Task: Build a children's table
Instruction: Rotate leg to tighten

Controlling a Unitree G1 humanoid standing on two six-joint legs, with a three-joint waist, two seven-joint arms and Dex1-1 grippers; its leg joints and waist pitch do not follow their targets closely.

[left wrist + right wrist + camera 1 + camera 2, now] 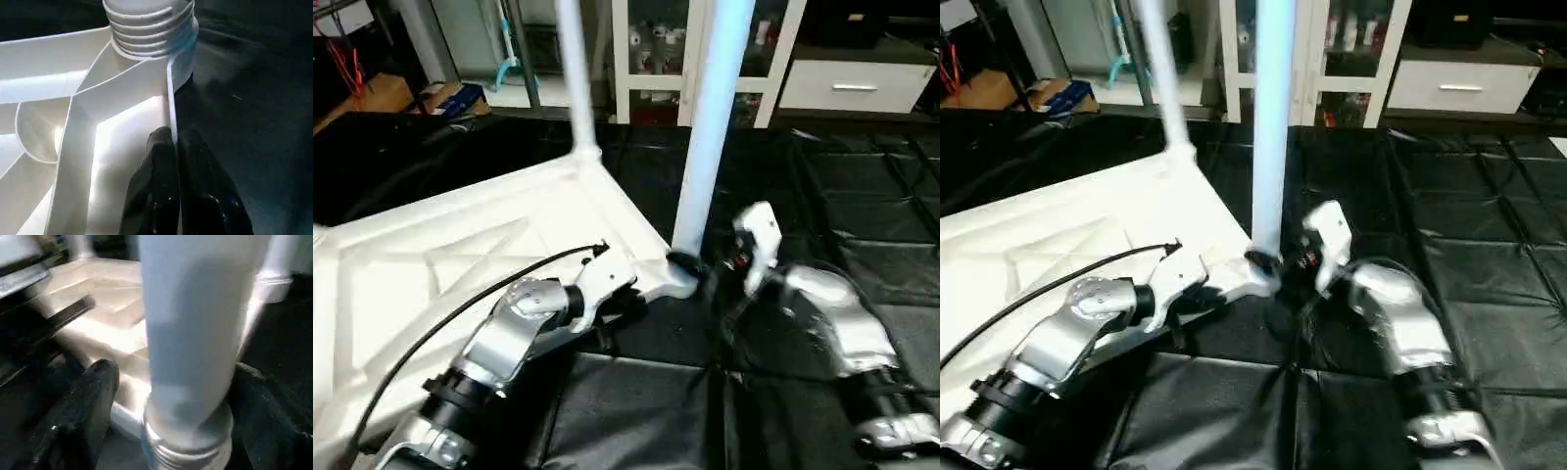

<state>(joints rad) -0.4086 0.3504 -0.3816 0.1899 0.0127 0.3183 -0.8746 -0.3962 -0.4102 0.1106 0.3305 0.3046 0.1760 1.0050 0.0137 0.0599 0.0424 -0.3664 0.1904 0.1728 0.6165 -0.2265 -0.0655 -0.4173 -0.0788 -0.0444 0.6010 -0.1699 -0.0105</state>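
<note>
The children's table top (440,255) lies upside down on the black mat, its ribbed underside facing up. Three white legs stand upright in corner sockets: two far ones (574,69) and a near one (710,127). My left gripper (175,147) is shut on the top's thin rim wall just beside the near corner socket (146,24), whose screw threads show. My right gripper (176,396) is open around the base of the near leg (190,333), one black finger (88,406) on each side. A small gap shows between that finger and the leg.
Black padded mats (862,196) cover the floor around the table. At the back stand a white glass-door cabinet (646,59) and a white drawer unit (857,83). A cardboard box (450,98) sits at the back left. A black cable (460,304) runs along my left forearm.
</note>
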